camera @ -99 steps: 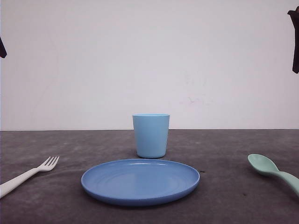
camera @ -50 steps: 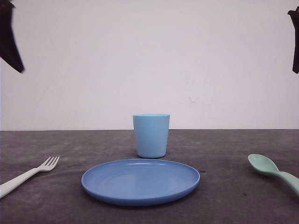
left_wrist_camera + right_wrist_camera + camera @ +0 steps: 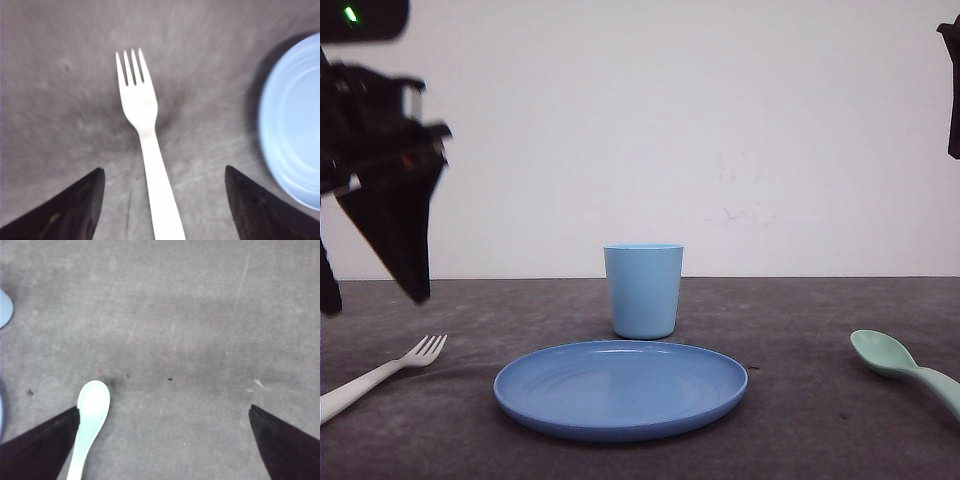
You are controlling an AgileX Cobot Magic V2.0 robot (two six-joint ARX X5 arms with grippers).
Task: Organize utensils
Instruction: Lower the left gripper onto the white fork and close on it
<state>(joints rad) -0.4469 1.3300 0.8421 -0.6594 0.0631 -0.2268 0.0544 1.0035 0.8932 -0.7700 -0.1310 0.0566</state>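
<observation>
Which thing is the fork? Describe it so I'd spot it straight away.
Start at the blue plate in the middle of the table, then look to its left. The fork lies flat there, tines pointing away from the robot. It is white and pronged; the spoon on the plate's far right is mint green.

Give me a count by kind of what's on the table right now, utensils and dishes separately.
Utensils: 2, the white fork and the mint-green spoon
Cups: 1, the light blue cup
Plates: 1, the round blue plate
Total: 4, all resting on the table, none held. The left gripper is open with the fork handle lying between its fingers.
</observation>
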